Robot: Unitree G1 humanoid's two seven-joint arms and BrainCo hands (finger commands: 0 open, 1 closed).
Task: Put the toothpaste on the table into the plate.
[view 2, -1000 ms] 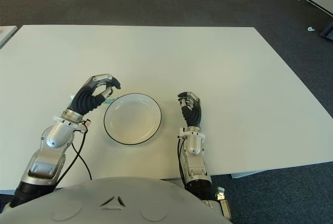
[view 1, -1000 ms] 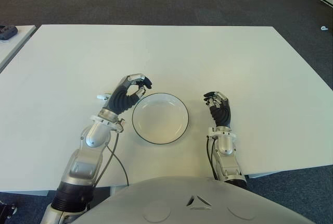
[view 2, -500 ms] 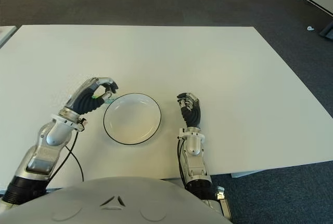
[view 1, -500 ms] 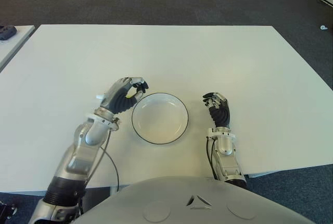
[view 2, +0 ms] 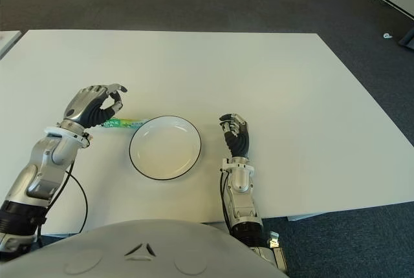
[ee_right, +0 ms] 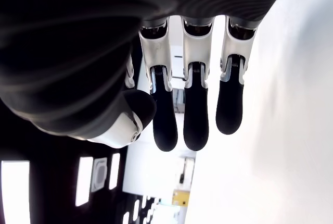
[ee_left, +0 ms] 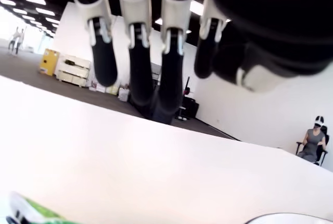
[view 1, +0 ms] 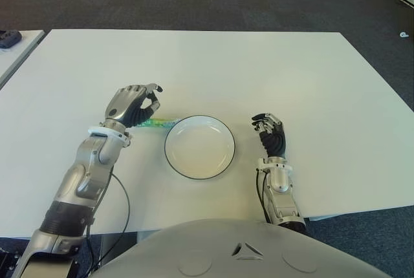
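The toothpaste [view 1: 159, 123], a green tube, lies flat on the white table [view 1: 213, 64], its near end touching the left rim of the plate [view 1: 199, 155]. The plate is white with a dark rim and holds nothing. My left hand [view 1: 134, 105] hovers over the tube's left end with its fingers loosely curled and nothing in them. In the left wrist view the fingers [ee_left: 136, 41] hang above the table, and the tube's green end [ee_left: 31, 213] shows below them. My right hand [view 1: 270, 132] shows to the right of the plate, relaxed and holding nothing.
The table's front edge runs close below both forearms. A second table's corner [view 1: 16, 39] with a dark object on it shows at far left. Dark carpet surrounds the table. In the left wrist view a seated person [ee_left: 314, 138] is far off.
My left hand has moved left, away from the plate's rim, and the fingers are curled as before. The green tube, mostly hidden under the hand before, now lies in plain sight. The right hand has not moved.
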